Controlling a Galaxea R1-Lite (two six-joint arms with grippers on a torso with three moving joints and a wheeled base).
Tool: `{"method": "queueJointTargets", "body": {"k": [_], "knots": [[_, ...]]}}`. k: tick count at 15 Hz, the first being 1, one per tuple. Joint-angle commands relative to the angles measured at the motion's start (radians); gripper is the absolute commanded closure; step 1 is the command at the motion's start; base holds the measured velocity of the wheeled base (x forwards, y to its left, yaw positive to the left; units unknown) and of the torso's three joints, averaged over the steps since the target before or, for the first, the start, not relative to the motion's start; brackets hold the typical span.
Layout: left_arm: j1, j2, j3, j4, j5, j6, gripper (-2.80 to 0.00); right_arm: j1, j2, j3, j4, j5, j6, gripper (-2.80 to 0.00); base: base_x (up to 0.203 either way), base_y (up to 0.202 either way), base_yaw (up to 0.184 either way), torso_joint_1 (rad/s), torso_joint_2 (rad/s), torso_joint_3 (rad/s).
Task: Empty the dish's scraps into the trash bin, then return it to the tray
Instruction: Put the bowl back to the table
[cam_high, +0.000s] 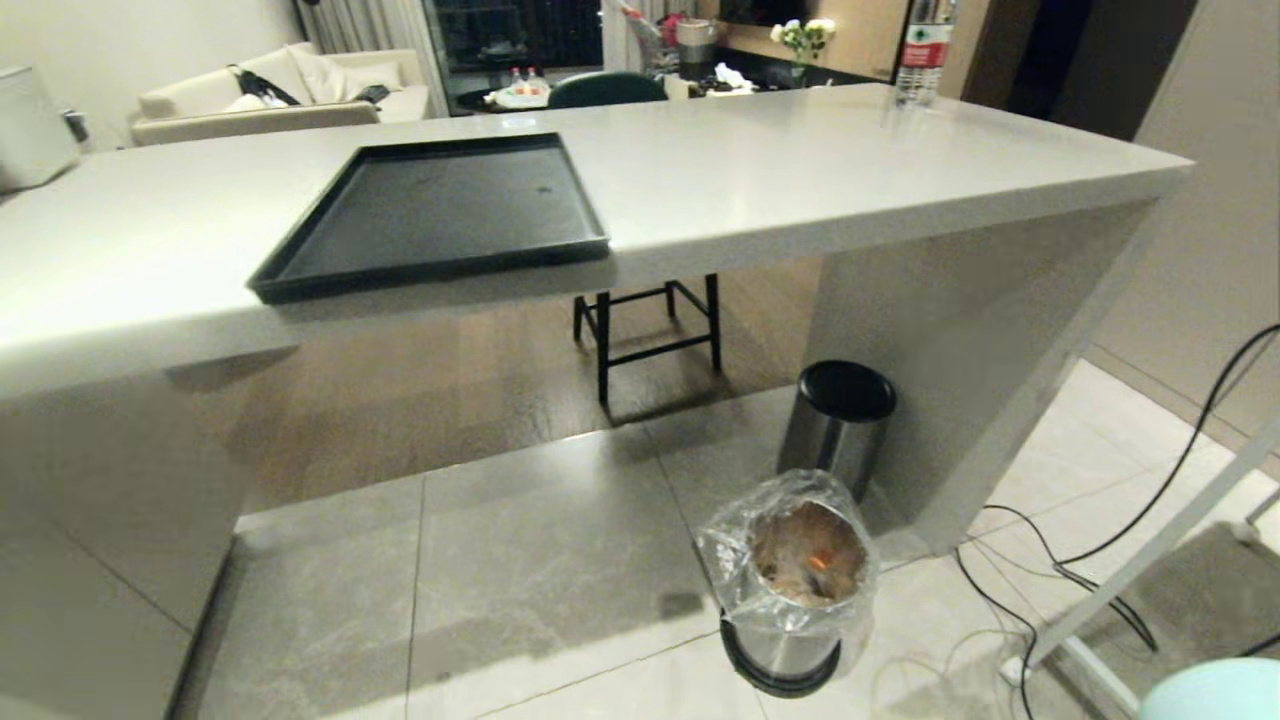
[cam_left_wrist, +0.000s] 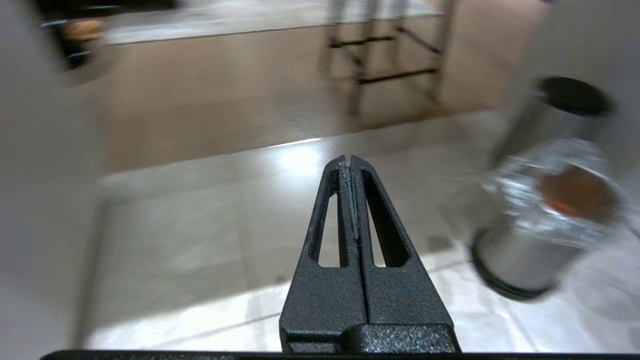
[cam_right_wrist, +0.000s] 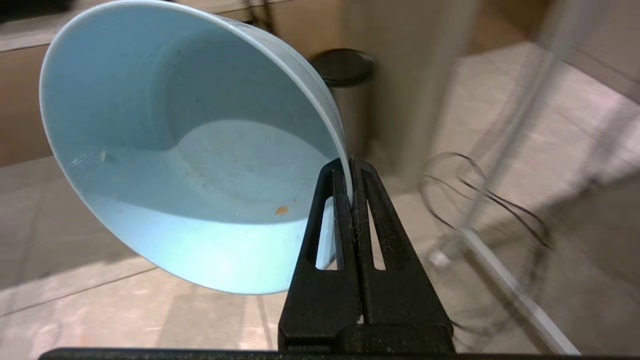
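Note:
My right gripper (cam_right_wrist: 352, 167) is shut on the rim of the dish (cam_right_wrist: 190, 150), a pale-blue bowl held tilted; only a tiny orange crumb (cam_right_wrist: 281, 210) and specks cling inside. Its edge (cam_high: 1215, 692) peeks in at the head view's lower right corner. The trash bin (cam_high: 795, 580) stands on the floor tiles, its clear bag around the rim, with orange scraps (cam_high: 818, 562) inside. The black tray (cam_high: 440, 215) lies bare on the counter at the left. My left gripper (cam_left_wrist: 348, 161) is shut on nothing, high over the floor, with the trash bin (cam_left_wrist: 540, 225) off to one side.
A steel bin with a black domed lid (cam_high: 843, 415) stands just behind the trash bin, against the counter's side panel (cam_high: 960, 330). A black stool (cam_high: 650, 320) sits under the counter. Black cables (cam_high: 1120, 540) and a white stand leg (cam_high: 1150, 570) lie at the right. A water bottle (cam_high: 925, 50) is on the counter.

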Motion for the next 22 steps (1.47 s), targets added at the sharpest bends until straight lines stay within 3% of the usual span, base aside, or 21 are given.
{"method": "queueJointTargets", "body": {"k": [1, 7, 22], "knots": [[-0.001, 0.001, 0.0, 0.0, 0.0, -0.002, 0.0, 0.0, 0.001, 0.0, 0.0, 0.0, 0.0, 0.0, -0.002, -0.013, 0.174, 0.002, 0.0, 0.0], [0.0, 0.001, 0.0, 0.0, 0.0, -0.001, 0.0, 0.0, 0.001, 0.0, 0.0, 0.001, 0.0, 0.0, -0.001, -0.01, 0.143, 0.001, 0.0, 0.002], [-0.001, 0.001, 0.0, -0.001, 0.0, -0.001, 0.0, 0.0, 0.001, 0.0, 0.0, 0.001, 0.0, 0.0, 0.0, 0.0, 0.0, 0.0, 0.0, 0.0]]}}
